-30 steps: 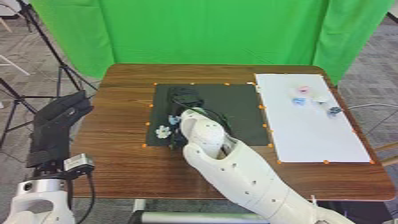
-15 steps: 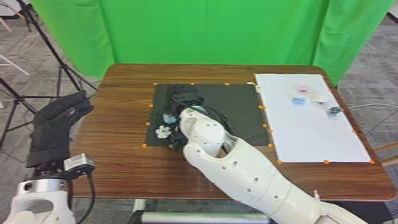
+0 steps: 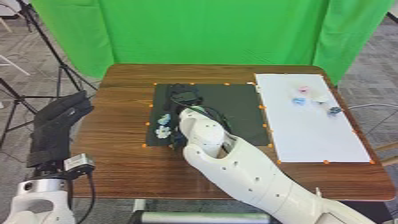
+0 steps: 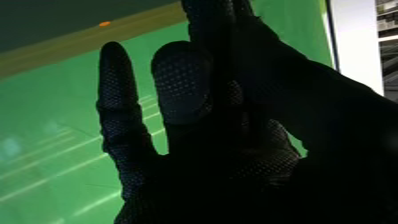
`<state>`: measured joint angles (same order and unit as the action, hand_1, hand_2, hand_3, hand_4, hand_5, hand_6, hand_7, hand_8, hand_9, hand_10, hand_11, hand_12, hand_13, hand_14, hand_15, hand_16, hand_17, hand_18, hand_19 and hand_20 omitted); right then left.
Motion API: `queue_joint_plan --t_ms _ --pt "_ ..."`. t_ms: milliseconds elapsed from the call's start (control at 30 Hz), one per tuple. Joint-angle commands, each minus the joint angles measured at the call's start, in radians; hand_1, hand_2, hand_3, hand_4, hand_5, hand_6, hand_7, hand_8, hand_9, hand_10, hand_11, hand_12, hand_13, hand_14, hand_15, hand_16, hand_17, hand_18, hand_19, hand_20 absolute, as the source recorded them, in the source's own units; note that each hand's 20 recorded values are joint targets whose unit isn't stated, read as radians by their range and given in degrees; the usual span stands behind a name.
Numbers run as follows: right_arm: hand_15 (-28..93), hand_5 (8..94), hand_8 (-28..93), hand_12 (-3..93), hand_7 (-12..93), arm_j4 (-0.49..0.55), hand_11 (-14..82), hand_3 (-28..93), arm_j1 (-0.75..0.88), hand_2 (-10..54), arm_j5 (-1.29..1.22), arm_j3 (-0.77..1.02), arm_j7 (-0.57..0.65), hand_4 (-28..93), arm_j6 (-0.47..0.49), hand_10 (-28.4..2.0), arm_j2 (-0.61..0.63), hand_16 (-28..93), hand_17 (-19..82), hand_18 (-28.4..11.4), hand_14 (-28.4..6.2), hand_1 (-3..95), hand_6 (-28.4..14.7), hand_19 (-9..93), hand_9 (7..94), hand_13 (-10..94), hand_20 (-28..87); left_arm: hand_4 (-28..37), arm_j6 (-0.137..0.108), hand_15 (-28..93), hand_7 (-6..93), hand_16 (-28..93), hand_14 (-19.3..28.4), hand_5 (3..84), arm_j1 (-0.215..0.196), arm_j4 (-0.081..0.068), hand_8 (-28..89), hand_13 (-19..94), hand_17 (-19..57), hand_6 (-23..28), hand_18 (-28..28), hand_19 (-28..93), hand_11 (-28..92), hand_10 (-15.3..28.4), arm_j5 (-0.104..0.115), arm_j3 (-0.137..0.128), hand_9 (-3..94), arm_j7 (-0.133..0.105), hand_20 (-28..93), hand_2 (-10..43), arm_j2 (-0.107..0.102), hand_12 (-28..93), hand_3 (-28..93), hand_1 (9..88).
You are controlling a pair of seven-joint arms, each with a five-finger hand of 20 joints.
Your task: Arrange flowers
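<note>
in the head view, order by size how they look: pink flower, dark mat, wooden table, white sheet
1. wooden table
2. dark mat and white sheet, too alike to rank
3. pink flower

Right arm (image 3: 253, 175): in from the bottom edge at right, long diagonal up and leftward, white links bent at the joints, ending in the gloved right hand (image 3: 185, 94), stretched forward. Right wrist view: right hand (image 4: 195, 165) open, fingers (image 4: 118, 95) mostly extended, one bent a bit (thumb side very dark, tip hard to read). Left arm (image 3: 40, 202): bottom left corner, pointing forward, left hand (image 3: 55, 127) loosely extended.
</note>
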<state>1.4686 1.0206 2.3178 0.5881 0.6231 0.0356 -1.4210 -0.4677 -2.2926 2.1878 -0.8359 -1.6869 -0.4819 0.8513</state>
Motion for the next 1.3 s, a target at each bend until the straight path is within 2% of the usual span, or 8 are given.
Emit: queue_joint_plan --t_ms 33,233,333,567,767,900,1000,1300 --pt "77 65.9 -4 23.0 27 0.085 31.7 90 -0.007 1.1 0.027 0.051 -0.046 -25 0.138 -15.3 0.030 24 14 -26.3 -12.2 36.4 -5.2 69 69.7 60 17 -15.4 -0.030 67 23.1 -17 24.2 41.0 -0.109 0.028 -13 21 -12.5 11.4 19.5 53 46 19.8 0.014 -0.049 33.8 -0.025 11 1.6 0.023 10 80 28.6" --pt "79 60.9 -15 18.9 25 0.202 34.9 90 -0.005 3.7 0.004 0.102 -0.060 -21 0.185 -19.1 0.134 18 11 -27.0 -16.2 28.9 -6.3 68 62.5 55 17 -16.8 -0.077 67 23.0 -17 24.3 41.0 -0.192 0.039 -12 21 -12.5 11.3 19.5 53 46 19.9 0.034 -0.072 33.9 -0.052 11 2.0 0.040 11 80 27.2" --pt "79 58.4 -14 18.7 23 0.260 34.6 89 0.002 3.2 -0.039 0.132 -0.039 -21 0.185 -20.4 0.197 17 10 -27.6 -17.0 27.7 -7.5 69 60.1 54 17 -18.3 -0.093 67 23.3 -17 24.3 42.0 -0.202 0.039 -12 21 -12.7 11.8 19.4 53 47 20.4 0.013 -0.073 34.6 -0.044 11 2.2 0.046 11 80 26.1" --pt "79 55.1 -13 18.9 20 0.343 34.7 87 0.033 3.2 -0.110 0.199 -0.012 -21 0.133 -21.8 0.337 16 9 -28.3 -17.9 25.7 -9.5 70 56.5 52 18 -20.5 -0.122 66 24.7 -16 22.7 42.6 -0.216 0.051 -13 19 -13.6 12.0 18.2 51 49 20.7 0.018 -0.069 33.3 -0.057 12 2.7 0.011 12 81 24.4" --pt "80 54.2 -12 19.0 20 0.360 34.9 87 0.048 3.2 -0.177 0.258 0.046 -21 0.097 -22.1 0.449 15 10 -28.0 -17.9 25.5 -9.9 71 55.6 53 19 -20.8 -0.108 66 23.1 -16 22.5 41.4 -0.221 0.058 -12 18 -13.8 11.4 18.0 50 46 19.9 0.005 -0.068 32.2 -0.039 13 2.9 -0.001 11 81 24.5" --pt "80 54.1 -12 19.1 19 0.353 35.1 87 0.080 2.8 -0.215 0.309 0.068 -21 0.084 -22.1 0.513 15 13 -27.1 -17.0 25.9 -9.9 74 55.4 54 20 -20.6 -0.124 66 22.6 -16 22.4 41.3 -0.228 0.059 -12 17 -13.8 11.4 17.9 50 45 19.8 0.028 -0.052 31.8 -0.063 13 3.0 -0.027 11 81 24.6" --pt "81 53.9 -12 19.4 19 0.341 35.9 86 0.091 1.9 -0.251 0.327 0.101 -21 0.055 -22.0 0.568 15 15 -26.3 -16.3 26.5 -10.1 76 55.1 56 20 -20.3 -0.106 66 21.4 -16 22.5 40.9 -0.219 0.056 -12 17 -13.8 11.1 17.9 50 44 19.6 0.012 -0.044 31.4 -0.048 13 3.0 -0.031 11 81 24.8" --pt "81 53.4 -12 19.5 20 0.299 36.6 85 0.145 0.7 -0.332 0.425 0.173 -22 0.047 -22.0 0.646 15 20 -25.8 -15.0 27.3 -10.5 79 54.6 58 18 -20.2 -0.128 65 18.9 -16 22.7 40.2 -0.192 0.048 -11 17 -13.6 10.3 18.3 50 39 18.8 0.039 0.002 30.6 -0.073 14 2.9 -0.083 10 81 25.1"
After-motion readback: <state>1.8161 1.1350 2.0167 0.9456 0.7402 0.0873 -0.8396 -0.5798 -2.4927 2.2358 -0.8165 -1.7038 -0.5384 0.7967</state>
